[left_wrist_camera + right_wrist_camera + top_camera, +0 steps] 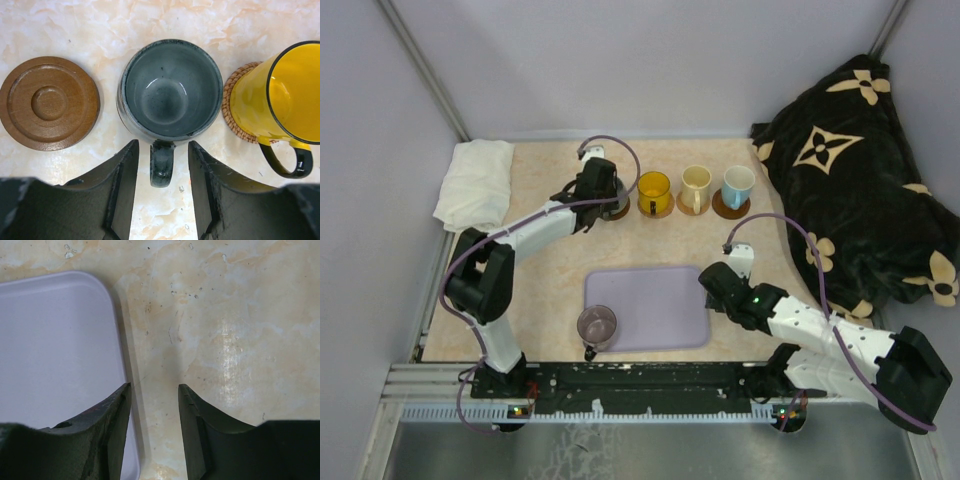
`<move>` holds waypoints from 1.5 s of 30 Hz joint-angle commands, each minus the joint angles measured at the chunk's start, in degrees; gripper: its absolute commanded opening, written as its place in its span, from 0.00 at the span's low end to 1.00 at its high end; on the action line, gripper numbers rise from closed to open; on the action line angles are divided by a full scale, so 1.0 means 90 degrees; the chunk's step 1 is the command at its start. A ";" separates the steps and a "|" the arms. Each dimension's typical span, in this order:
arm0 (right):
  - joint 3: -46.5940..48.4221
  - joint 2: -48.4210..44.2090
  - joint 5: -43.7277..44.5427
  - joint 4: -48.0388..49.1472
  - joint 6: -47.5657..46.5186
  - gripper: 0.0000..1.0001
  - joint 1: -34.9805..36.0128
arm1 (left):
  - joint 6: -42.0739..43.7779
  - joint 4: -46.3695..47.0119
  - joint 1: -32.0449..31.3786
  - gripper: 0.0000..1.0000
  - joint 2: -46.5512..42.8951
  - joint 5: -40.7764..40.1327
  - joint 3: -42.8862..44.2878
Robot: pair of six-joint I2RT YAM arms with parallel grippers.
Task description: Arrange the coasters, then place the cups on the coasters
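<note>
Four cups (654, 192) in a row behind the tray (660, 310), fifth cup (597, 325) at its near-left corner

Beige table (550, 260) — tray (655, 305), coasters (49, 102), towel (475, 182).

grey-green cup (170, 90), yellow cup (292, 95), lavender tray (55, 350)

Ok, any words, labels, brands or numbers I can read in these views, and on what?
None can be read in any view.
The black blanket: only cream flower and star motifs, no letters.
The grey-green cup, yellow cup, bare coaster and lavender tray: no markings visible.
</note>
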 commanded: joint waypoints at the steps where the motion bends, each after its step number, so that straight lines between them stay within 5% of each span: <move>1: 0.0022 0.0015 0.0097 0.0112 0.0115 0.43 0.0071 | -0.0093 -0.0006 0.0002 0.52 -0.0385 -0.0014 -0.0095; 8: 0.0025 -0.0064 0.0155 0.0003 0.0179 0.43 0.0071 | -0.0209 -0.0295 -0.0057 0.53 -0.0893 -0.0016 -0.0410; 11: 0.0045 -0.0132 0.0205 -0.0009 0.0194 0.45 0.0068 | -0.0184 -0.0279 -0.0146 0.64 -0.1387 -0.0017 -0.0841; 17: 0.0221 -0.0034 0.0372 0.0080 0.0209 0.58 0.0067 | -0.0294 -0.0812 -0.0406 0.69 -0.2963 0.0149 -0.1850; 31: 0.1203 0.1266 -0.0132 0.1255 -0.0555 0.52 -0.0796 | -0.1945 -0.3452 -0.2078 0.76 -0.6438 0.0134 -0.3460; 45: 0.2510 0.2808 -0.0297 0.1704 -0.1250 0.49 -0.1016 | -0.2494 -0.4555 -0.2687 0.74 -0.6704 0.1137 -0.3344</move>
